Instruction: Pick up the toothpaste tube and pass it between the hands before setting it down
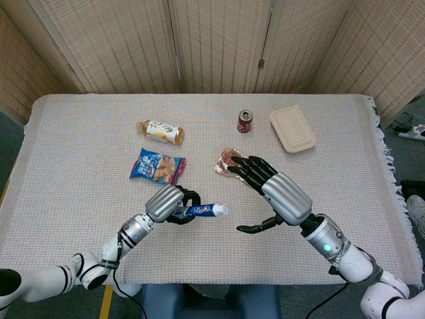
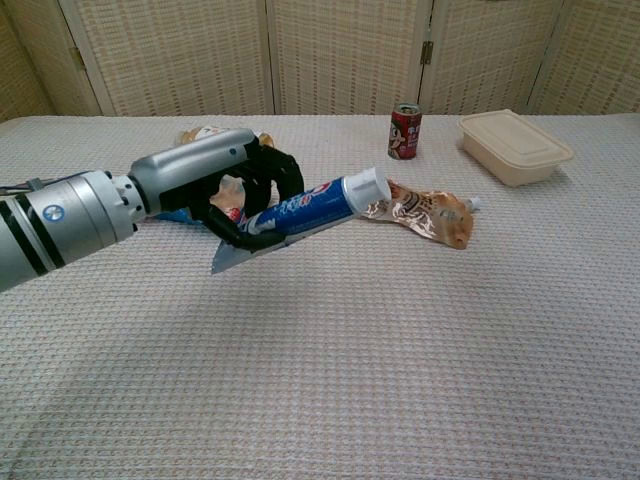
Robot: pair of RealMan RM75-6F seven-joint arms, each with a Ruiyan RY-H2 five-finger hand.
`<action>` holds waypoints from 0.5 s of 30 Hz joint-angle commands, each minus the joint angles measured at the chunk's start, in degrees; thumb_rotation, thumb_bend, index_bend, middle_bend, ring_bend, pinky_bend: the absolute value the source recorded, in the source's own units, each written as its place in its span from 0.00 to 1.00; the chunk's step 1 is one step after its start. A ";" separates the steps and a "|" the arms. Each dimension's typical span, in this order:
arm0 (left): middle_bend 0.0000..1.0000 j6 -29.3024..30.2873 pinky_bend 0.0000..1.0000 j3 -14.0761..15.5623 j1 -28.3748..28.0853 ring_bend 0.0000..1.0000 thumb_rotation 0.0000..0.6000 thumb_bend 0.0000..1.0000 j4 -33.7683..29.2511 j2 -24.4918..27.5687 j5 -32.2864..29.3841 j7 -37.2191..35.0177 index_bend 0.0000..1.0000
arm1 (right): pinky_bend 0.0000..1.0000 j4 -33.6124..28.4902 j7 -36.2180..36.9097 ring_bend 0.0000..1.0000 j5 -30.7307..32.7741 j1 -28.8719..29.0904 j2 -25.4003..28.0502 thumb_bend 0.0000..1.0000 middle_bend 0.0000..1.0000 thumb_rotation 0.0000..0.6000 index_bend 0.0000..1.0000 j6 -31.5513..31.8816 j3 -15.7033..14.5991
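The left robot hand [image 1: 169, 203] grips the toothpaste tube [image 1: 202, 211], cap pointing toward 3 o'clock. The right robot hand [image 1: 275, 193] hovers apart, fingers spread, holding nothing.

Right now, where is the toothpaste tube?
In the head view, the toothpaste tube is held in the left hand above the table's near-centre, cap toward the open right hand.

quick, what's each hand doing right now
Left hand: closed around the toothpaste tube, holding it.
Right hand: open, fingers spread, holding nothing.
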 commanded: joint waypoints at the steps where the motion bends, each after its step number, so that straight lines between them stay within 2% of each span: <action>1: 0.73 -5.61 0.52 -1.19 -0.47 0.57 1.00 0.63 1.91 -1.61 -6.16 15.60 0.64 | 0.00 0.44 -0.43 0.00 0.10 -0.60 0.18 0.12 0.00 0.45 0.00 0.38 -0.37; 7: 0.60 -7.55 0.47 -2.39 -0.30 0.45 1.00 0.57 2.21 -2.94 -11.41 27.11 0.52 | 0.00 1.59 -0.19 0.00 -0.14 -2.28 0.54 0.12 0.00 0.45 0.00 1.48 -1.29; 9: 0.52 -8.90 0.40 -2.63 -0.31 0.38 1.00 0.53 1.59 -2.78 -13.67 30.76 0.44 | 0.00 2.08 0.23 0.00 -0.33 -2.87 0.70 0.12 0.00 0.45 0.00 1.86 -1.64; 12: 0.33 -9.70 0.25 -3.04 -0.17 0.22 1.00 0.45 -0.09 -2.21 -16.18 34.34 0.23 | 0.00 2.98 0.89 0.00 -0.31 -3.67 1.04 0.12 0.00 0.45 0.00 2.39 -1.99; 15: 0.24 -10.40 0.16 -3.21 0.24 0.14 1.00 0.43 -2.79 -0.77 -18.48 36.44 0.13 | 0.00 4.18 1.91 0.00 -0.07 -4.77 1.66 0.12 0.00 0.46 0.00 3.04 -2.43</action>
